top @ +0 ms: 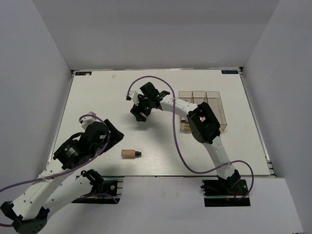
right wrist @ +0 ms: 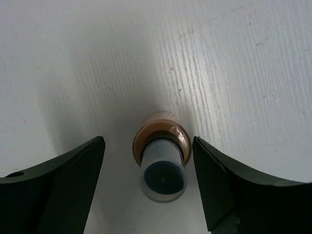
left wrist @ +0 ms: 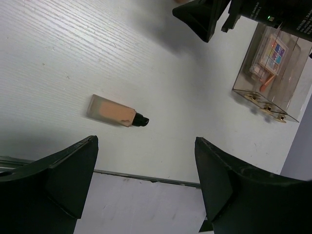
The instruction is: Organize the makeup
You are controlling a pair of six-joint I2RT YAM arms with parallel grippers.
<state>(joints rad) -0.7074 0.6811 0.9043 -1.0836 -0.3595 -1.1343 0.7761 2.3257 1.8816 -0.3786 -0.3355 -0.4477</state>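
Closest in, the right gripper (right wrist: 148, 141) has its dark fingers spread wide either side of a tan foundation bottle (right wrist: 162, 156). The bottle stands upright on the table, cap towards the lens, with gaps on both sides. From overhead it is hidden under the gripper. The left gripper (left wrist: 145, 141) is spread wide too, holding nothing, and hangs over a second bottle (left wrist: 113, 111) lying on its side near the front edge. The right arm (top: 202, 124) covers part of the clear organizer boxes (top: 214, 105) at the right. A multicoloured palette (left wrist: 274, 52) shows through one; the rest inside is hard to make out. The table (top: 97, 97) is white with a fine grain, closed in by plain pale walls (top: 39, 48).
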